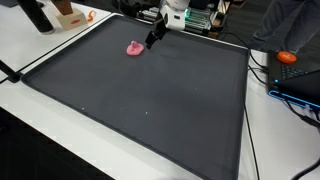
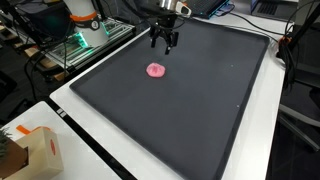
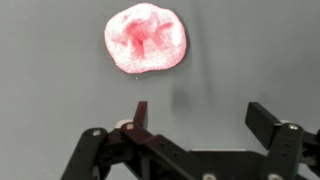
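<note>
While the hand (image 1: 152,40) hangs over the dark surface (image 1: 150,110) with its fingers spread wide and nothing between them, the pink lump (image 1: 134,48) lies flat on that surface. In an exterior view it is near the hand, at about 8 o'clock. The wrist view shows it clear of the fingertips, toward 11 o'clock.

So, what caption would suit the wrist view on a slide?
Open tool poised near a pink lump on a grey mat.
</note>
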`<state>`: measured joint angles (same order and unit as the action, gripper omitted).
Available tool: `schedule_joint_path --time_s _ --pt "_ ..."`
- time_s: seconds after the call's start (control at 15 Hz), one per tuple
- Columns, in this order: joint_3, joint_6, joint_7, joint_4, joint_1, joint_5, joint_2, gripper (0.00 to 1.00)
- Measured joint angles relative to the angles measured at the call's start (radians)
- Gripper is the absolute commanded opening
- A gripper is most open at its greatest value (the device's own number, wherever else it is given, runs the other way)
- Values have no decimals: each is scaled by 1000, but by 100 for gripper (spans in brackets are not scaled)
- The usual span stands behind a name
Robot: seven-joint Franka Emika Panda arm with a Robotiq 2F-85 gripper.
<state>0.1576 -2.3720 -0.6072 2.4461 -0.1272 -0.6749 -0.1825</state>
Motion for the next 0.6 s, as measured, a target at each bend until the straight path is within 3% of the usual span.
schedule_joint_path --time_s 0.6 --pt "-35 102 170 -182 19 174 -105 100"
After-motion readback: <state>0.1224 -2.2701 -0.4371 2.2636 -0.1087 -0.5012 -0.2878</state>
